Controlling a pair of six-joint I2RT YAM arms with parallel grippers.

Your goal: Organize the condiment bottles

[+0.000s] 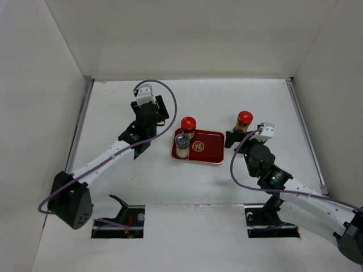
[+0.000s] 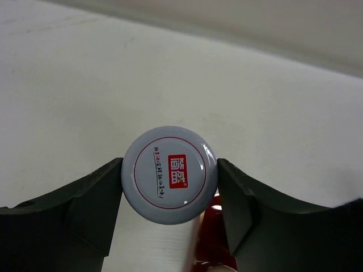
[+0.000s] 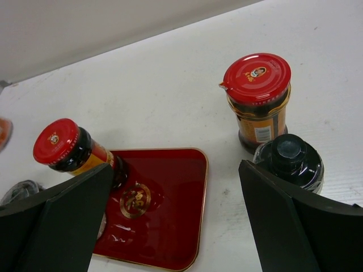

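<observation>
My left gripper is shut on the pale white-lilac cap of a jar, one finger on each side. In the top view this gripper is left of the tray and hides its jar. A red-capped jar and a silver-grey-capped jar stand on the tray's left part. A second red-capped jar stands on the table right of the tray. A black-capped jar stands beside it, next to my right finger. My right gripper is open and empty to the right of the tray.
The flat red tray with a gold emblem lies at the table's middle; its right half is bare. White walls close the table in at the back and on both sides. Two dark openings lie at the near edge by the arm bases.
</observation>
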